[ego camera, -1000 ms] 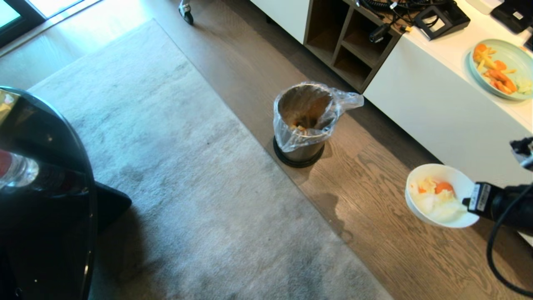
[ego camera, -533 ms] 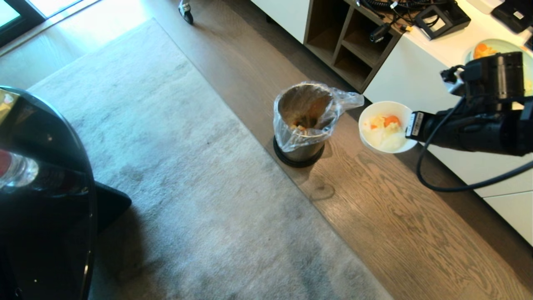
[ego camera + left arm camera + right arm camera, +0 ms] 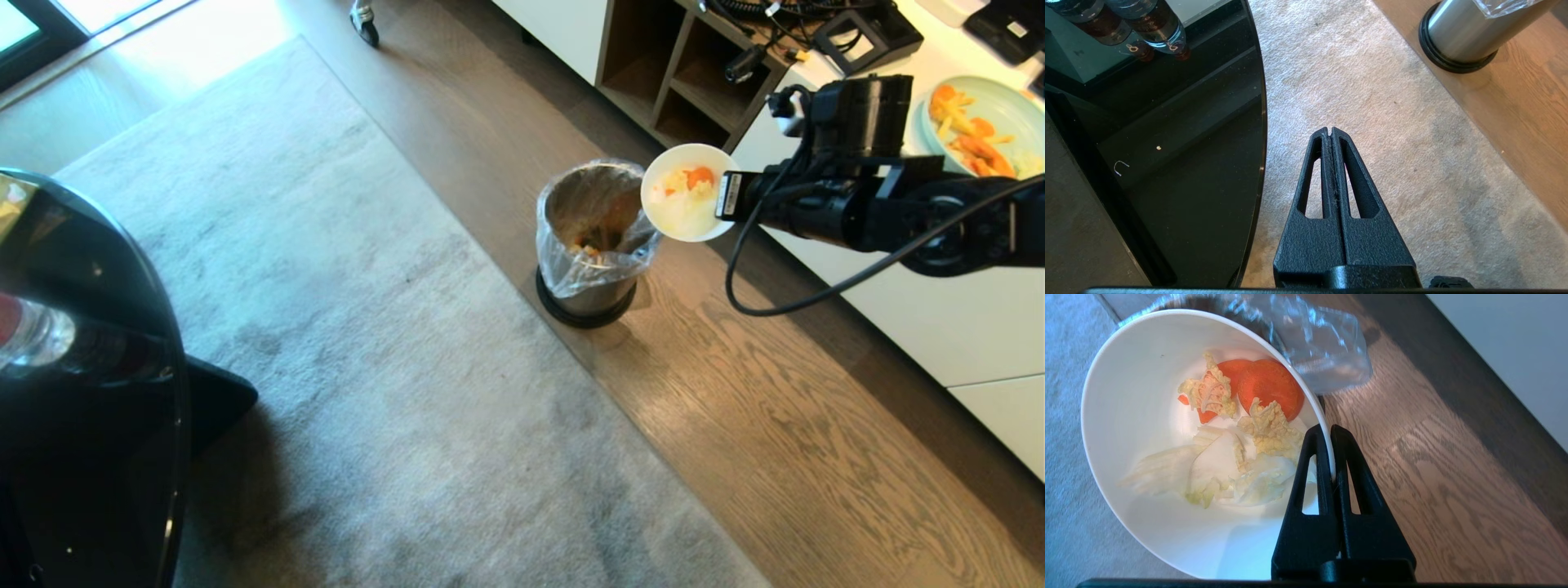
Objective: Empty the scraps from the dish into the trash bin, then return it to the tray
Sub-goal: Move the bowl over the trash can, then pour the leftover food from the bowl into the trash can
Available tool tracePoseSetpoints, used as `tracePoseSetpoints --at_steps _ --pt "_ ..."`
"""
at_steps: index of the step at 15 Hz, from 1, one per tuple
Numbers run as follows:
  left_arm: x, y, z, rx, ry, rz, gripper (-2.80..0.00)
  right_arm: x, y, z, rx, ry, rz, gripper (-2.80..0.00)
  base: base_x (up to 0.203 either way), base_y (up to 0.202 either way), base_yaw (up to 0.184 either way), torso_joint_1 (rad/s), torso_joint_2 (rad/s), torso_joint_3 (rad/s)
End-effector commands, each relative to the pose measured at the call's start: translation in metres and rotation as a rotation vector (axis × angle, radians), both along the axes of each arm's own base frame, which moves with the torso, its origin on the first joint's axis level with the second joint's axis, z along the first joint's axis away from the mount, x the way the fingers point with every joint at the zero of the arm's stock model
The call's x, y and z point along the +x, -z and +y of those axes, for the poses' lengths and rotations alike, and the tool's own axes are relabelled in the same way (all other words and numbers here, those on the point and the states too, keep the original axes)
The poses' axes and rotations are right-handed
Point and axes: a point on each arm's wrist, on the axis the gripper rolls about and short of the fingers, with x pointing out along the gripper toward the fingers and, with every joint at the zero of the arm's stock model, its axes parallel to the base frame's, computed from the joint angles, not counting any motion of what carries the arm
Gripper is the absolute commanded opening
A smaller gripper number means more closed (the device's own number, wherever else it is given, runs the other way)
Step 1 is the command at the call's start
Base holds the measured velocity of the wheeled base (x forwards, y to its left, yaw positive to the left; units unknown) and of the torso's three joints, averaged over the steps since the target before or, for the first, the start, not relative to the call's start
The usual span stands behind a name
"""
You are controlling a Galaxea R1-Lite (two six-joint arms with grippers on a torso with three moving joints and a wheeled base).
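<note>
No readable text anywhere. White sticker (image 3: 729,195) on the right gripper (image 3: 718,196) carries print (too small to make out). Bottles (image 3: 1126,20) on the black glass bench (image 3: 1180,163) show label marks, also illegible.

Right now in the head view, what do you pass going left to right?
Black glass table → grey rug → steel bin → white bowl of scraps → right tool pinching the bowl's rim → blue-green plate on the white cabinet.
</note>
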Motion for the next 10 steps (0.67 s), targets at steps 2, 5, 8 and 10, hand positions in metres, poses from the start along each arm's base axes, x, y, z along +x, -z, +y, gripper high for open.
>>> tracePoseSetpoints --at_steps 2,5,8,10 --pt "0.0 0.0 0.0 -0.001 -0.001 0.0 -2.8 0.029 0.005 0.01 -0.049 -0.005 -0.109 -2.8 0.0 0.0 0.0 0.0 0.0 0.0" --pt "0.0 0.0 0.0 -0.001 -0.001 -0.001 -2.8 0.043 0.005 0.018 -0.162 -0.012 -0.261 -2.8 0.0 0.0 0.0 0.0 0.0 0.0" --pt "0.0 0.0 0.0 -0.001 -0.001 0.0 -2.8 0.044 0.006 0.032 -0.238 -0.027 -0.359 -2.8 0.0 0.0 0.0 0.0 0.0 0.0" --pt "0.0 0.0 0.0 -0.001 -0.001 0.0 -2.8 0.046 0.008 0.036 -0.303 -0.026 -0.417 -2.8 0.0 0.0 0.0 0.0 0.0 0.0"
